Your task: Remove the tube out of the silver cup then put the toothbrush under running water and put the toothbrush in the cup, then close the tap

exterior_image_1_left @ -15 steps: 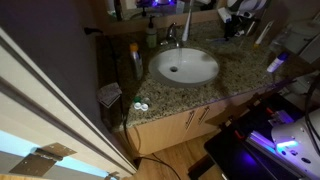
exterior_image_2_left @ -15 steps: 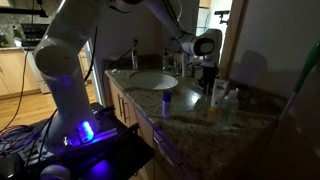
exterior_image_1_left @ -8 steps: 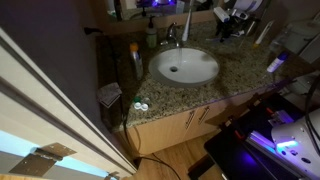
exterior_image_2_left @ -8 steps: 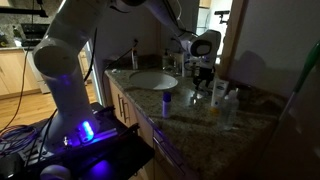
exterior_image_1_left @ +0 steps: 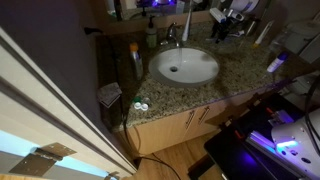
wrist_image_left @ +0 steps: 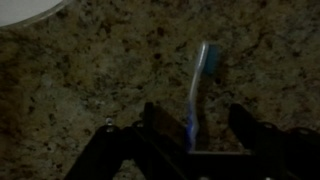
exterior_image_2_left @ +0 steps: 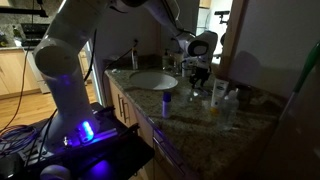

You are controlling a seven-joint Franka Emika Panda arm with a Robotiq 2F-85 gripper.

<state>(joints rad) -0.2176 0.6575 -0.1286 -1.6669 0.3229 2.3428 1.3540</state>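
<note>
In the wrist view the gripper point(wrist_image_left: 197, 128) is keeping its jaws spread, and the toothbrush point(wrist_image_left: 203, 70) is showing between them over the granite counter point(wrist_image_left: 90, 70), bristles pointing away. Its handle end is blurring into shadow, so contact is unclear. The white basin point(wrist_image_left: 30, 8) is being cut off at the top-left corner.

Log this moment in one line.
phase: pre-grasp | gripper: open, straddling toothbrush | toothbrush: apparently flat on counter, not gripped | basin: beside, edge of wrist view
</note>
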